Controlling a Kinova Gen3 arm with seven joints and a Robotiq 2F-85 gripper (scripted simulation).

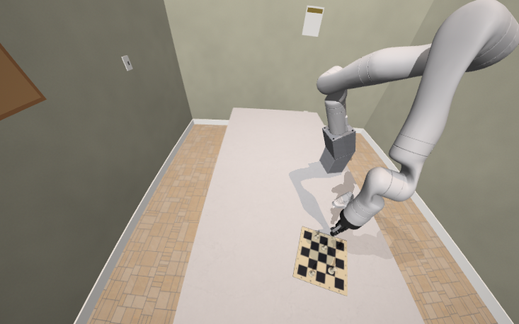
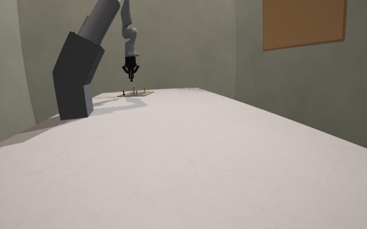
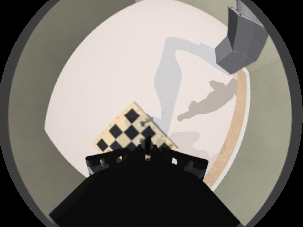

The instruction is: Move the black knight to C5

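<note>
The chessboard [image 1: 321,277] [image 2: 147,92] [image 3: 118,136] lies on the white table. My gripper [image 1: 335,230] [image 2: 131,77] [image 3: 147,146] hangs above the board's edge nearest the robot base, well clear of the pieces. It is shut on a small dark piece, the black knight [image 2: 131,80], which is too small to make out in detail. Another black piece [image 1: 338,244] [image 2: 123,93] stands on the board near that edge. White pieces [image 1: 331,269] [image 2: 133,90] stand on other squares. The board's edge letters are too small to read.
The grey robot base [image 1: 336,148] [image 2: 73,79] [image 3: 241,42] stands on the table behind the board. The table's right edge [image 1: 390,257] runs about a board's width from the board. The arm's shadow falls between base and board.
</note>
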